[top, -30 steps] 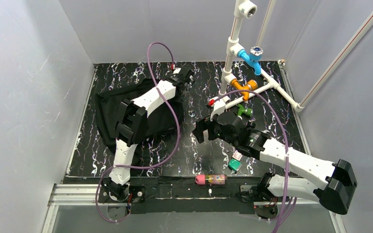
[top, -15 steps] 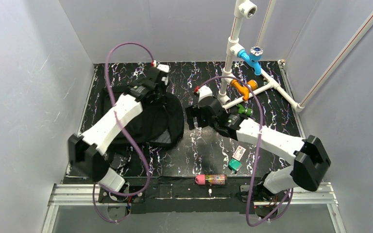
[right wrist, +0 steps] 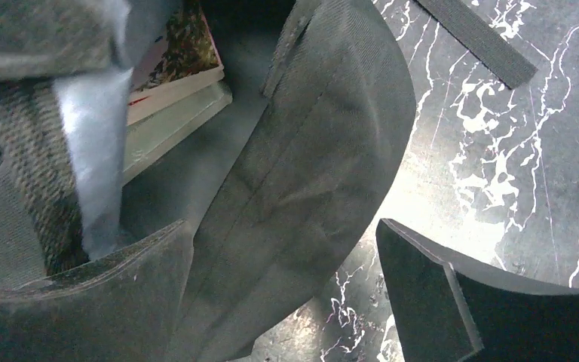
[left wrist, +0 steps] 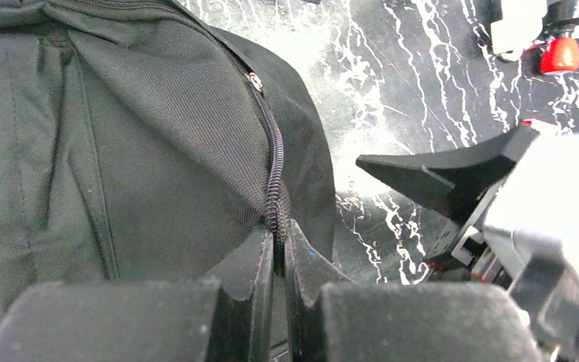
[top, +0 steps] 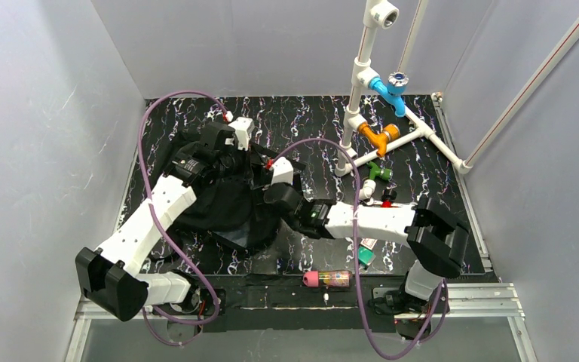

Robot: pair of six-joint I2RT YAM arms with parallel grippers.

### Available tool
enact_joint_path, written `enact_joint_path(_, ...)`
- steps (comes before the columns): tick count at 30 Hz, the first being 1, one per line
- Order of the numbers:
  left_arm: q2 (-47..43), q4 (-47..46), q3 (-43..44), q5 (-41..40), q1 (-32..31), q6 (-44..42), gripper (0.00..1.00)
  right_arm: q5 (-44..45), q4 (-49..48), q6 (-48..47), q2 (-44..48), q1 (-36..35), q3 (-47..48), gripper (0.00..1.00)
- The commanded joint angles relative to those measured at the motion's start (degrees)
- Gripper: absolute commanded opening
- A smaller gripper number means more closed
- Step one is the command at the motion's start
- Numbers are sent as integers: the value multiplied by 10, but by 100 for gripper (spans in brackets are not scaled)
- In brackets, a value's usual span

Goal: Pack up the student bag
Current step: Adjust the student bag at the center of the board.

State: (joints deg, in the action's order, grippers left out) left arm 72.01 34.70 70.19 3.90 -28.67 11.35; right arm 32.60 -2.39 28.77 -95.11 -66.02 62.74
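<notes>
**Bag mouth held by one pinch, second grip to be set**

The large soft black fabric backpack (top: 230,211) is seen lying left of centre in the top view, on the black white-veined marble-pattern tabletop (top: 309,121). The left gripper (left wrist: 279,245) is clenched on the coiled black zipper edge (left wrist: 274,177) of the bag, bottom centre of the left wrist view. Only a thin fold is pinched.

The right gripper (right wrist: 280,226) is spread wide and nothing is grasped. The curved flap edge is straddled, with one finger inside the opening and the other over the tabletop at lower right. Stacked pale-edged books (right wrist: 173,79) are seen inside, upper left of the right wrist view.

The step is judged to be widening the opening.
- The flap should be taken deep between the jaws before closure, so the seam is caught and not loose lining.
- The two grips should be drawn apart gently, since the thin zipper pinch could slip.
- The books should not be dragged out.
- A pink-capped cylindrical case (top: 328,279), bottom centre of the top view, appears not yet packed.
</notes>
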Motion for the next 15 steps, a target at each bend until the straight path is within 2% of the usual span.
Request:
enact_joint_path(1, -19, -38, -9, 71, 13, 6, 0, 128, -93, 22, 0, -28, -6, 98)
enact_joint_path(4, -26, -46, -25, 89, 17, 20, 0, 179, -65, 64, -31, -30, 21, 98)
enact_joint_path(7, -37, -50, -38, 93, 18, 29, 0, 209, -95, 73, -69, -29, 30, 98)
enact_joint_path(14, -68, -50, -62, 88, 22, 31, 0, 254, -102, 46, -147, -29, 87, 98)
enact_joint_path(15, -70, -50, -64, 83, 23, 30, 0, 260, -98, 34, -150, -29, 89, 96)
